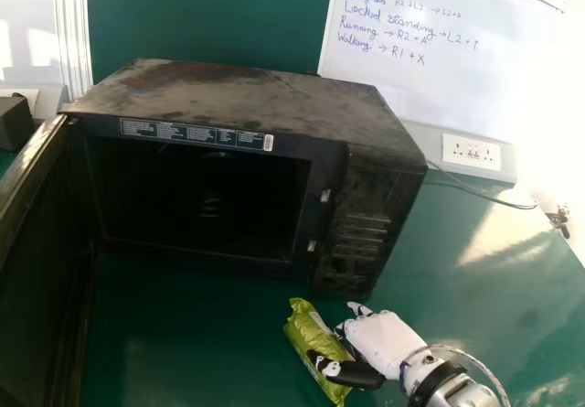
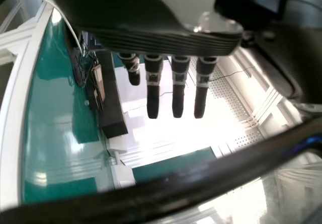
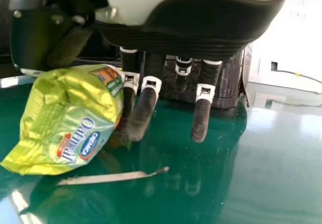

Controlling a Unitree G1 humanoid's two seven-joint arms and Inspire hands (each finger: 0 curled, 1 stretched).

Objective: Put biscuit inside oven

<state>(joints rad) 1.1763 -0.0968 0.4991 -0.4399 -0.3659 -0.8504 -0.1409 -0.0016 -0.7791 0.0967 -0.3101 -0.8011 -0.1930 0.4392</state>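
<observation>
The black microwave oven (image 1: 242, 101) stands on the green table, its door (image 1: 41, 251) swung wide at the left and its cavity dark. In front of its right end, my right hand (image 1: 379, 337) is at the green biscuit packet (image 1: 315, 341), thumb across the near part. In the right wrist view the biscuit packet (image 3: 75, 121) lies against the nearest fingers of my right hand (image 3: 144, 110); another finger hangs straight beside them. My left hand (image 2: 153, 88) has straight fingers, with nothing between them, in the left wrist view.
Behind the oven are a whiteboard (image 1: 439, 59) and a wall socket (image 1: 472, 152), with a cable running right. A dark box (image 1: 14, 122) sits at the far left. A thin pale strip (image 3: 110, 177) lies on the table (image 3: 201, 199) near the packet.
</observation>
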